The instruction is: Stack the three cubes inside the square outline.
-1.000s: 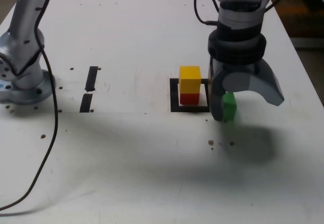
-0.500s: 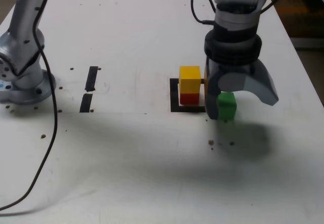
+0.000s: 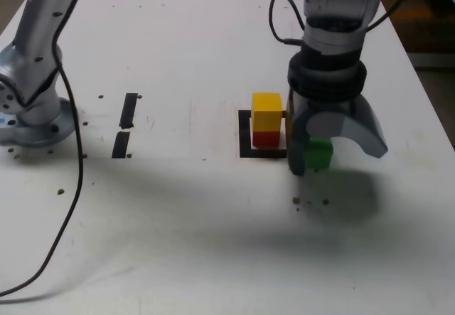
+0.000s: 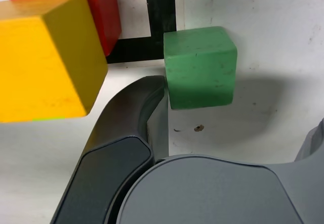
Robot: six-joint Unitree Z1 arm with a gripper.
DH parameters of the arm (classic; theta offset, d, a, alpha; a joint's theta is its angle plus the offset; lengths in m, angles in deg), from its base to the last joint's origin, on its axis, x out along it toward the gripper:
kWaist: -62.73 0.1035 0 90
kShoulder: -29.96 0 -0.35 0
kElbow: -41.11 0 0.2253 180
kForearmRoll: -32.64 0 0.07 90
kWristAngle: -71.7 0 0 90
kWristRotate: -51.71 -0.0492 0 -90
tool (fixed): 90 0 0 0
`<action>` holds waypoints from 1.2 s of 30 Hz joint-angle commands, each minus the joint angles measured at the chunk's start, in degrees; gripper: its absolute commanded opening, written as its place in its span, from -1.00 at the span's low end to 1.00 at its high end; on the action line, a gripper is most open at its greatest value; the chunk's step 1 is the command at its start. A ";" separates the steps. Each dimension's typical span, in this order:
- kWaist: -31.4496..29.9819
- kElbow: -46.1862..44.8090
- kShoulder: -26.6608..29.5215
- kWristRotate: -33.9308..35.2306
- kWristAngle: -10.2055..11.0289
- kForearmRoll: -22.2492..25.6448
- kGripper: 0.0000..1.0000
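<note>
Arm reaching down, pincer (image 3: 334,151) spread wide above the green cube (image 3: 318,153) on the counter (image 3: 213,244), gripping nothing. Just beside, the yellow cube (image 3: 266,111) sits on the red cube (image 3: 266,139) inside the square outline (image 3: 246,141); one finger (image 4: 139,113) stands between stack and green cube.

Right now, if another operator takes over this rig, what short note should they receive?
Gripper: open, coming down over the green cube, not closed on it.
Yellow cube sits on the red cube inside the square outline.
The green cube stands on the table just outside the outline, on the exterior view's right.
Done: two cubes stacked.
Left: grasp the green cube and place it on the yellow cube.
</note>
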 commanded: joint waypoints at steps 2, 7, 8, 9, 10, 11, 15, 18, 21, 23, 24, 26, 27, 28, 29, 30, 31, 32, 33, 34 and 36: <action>0.63 0.09 -0.61 -0.19 -0.24 -0.61 0.98; 1.45 -0.15 -1.17 -0.21 -0.43 -1.69 0.98; 1.62 -0.20 -1.30 -0.21 -0.52 -1.97 0.98; 1.80 -0.25 -1.44 -0.21 -0.63 -2.29 0.98; 2.04 -0.34 -1.65 -0.21 -0.82 -2.74 0.97; 2.22 -0.41 -1.82 -0.21 -0.96 -3.08 0.97; 3.03 -0.90 -2.35 -0.21 -1.50 -3.97 0.93; 3.65 -1.54 -2.51 -0.21 -1.69 -4.09 0.86; 4.16 -2.32 -2.53 -0.16 -2.03 -4.11 0.72; 4.40 -2.75 -2.51 -0.04 -2.29 -4.19 0.57; 4.48 -2.91 -2.49 0.02 -2.41 -4.30 0.47; 4.56 -3.08 -2.47 0.16 -2.47 -4.73 0.25; 4.58 -3.07 -2.47 0.21 -2.40 -5.15 0.09; 4.59 -3.03 -2.47 0.20 -2.31 -5.53 -0.03; 4.59 -2.97 -2.49 0.13 -2.21 -5.95 -0.15; 4.59 -2.90 -2.52 0.05 -2.11 -6.40 -0.27; 4.59 -2.84 -2.55 -0.04 -2.02 -6.85 -0.37; 4.59 -2.78 -2.60 -0.16 -2.00 -7.25 -0.45; 4.59 -2.72 -2.66 -0.35 -2.04 -7.60 -0.52; 4.59 -2.66 -2.71 -0.53 -2.13 -7.90 -0.58; 4.59 -2.53 -2.83 -0.86 -2.35 -8.42 -0.65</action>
